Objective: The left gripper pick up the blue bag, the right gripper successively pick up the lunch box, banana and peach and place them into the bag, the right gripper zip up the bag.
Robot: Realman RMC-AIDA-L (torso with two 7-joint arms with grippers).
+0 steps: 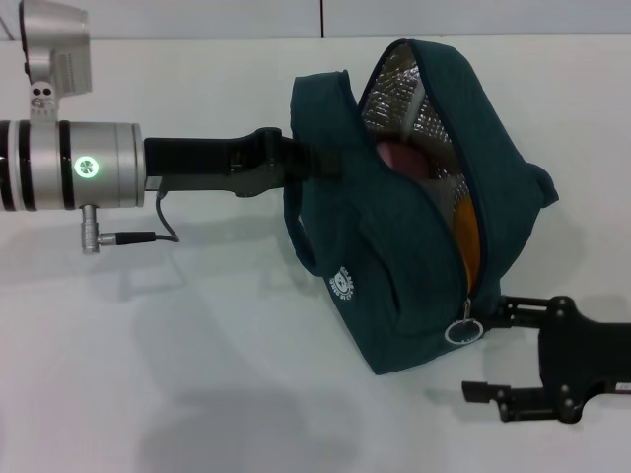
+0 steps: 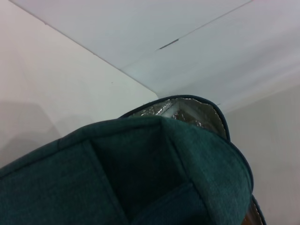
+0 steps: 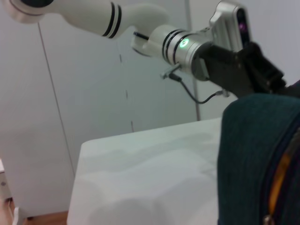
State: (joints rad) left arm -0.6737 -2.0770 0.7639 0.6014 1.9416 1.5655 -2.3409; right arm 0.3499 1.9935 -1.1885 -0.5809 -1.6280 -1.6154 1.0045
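Two of the three foods are showing inside the bag (image 1: 394,266), so the packing looks nearly or wholly done and the zipping is what is left. Starting at the left of the head view, the left hand (image 1: 296,163) is reaching across from its silver wrist and closing on the bag's upper left side, near a handle, holding the bag up on the white surface (image 1: 177,374). Its wrist view is showing only teal fabric and a sliver of foil lining, which fits a close grip there.

Moving right, the bag's mouth is gaping wide. The pink peach (image 1: 399,158) is sitting inside against the foil. Lower along the opening, the banana (image 1: 470,241) is showing as an orange-yellow strip just behind the zip track; the same strip is peeking out in the right wrist view (image 3: 281,171). The lunch box cannot be made out; it is not lying on the surface in any view, so I judge it is probably hidden inside the bag.

The ring pull (image 1: 463,330) is hanging at the bottom end of the open zip. Just beside it, the right hand (image 1: 488,345) is hovering with fingers spread and empty, one fingertip near the ring but not gripping it.
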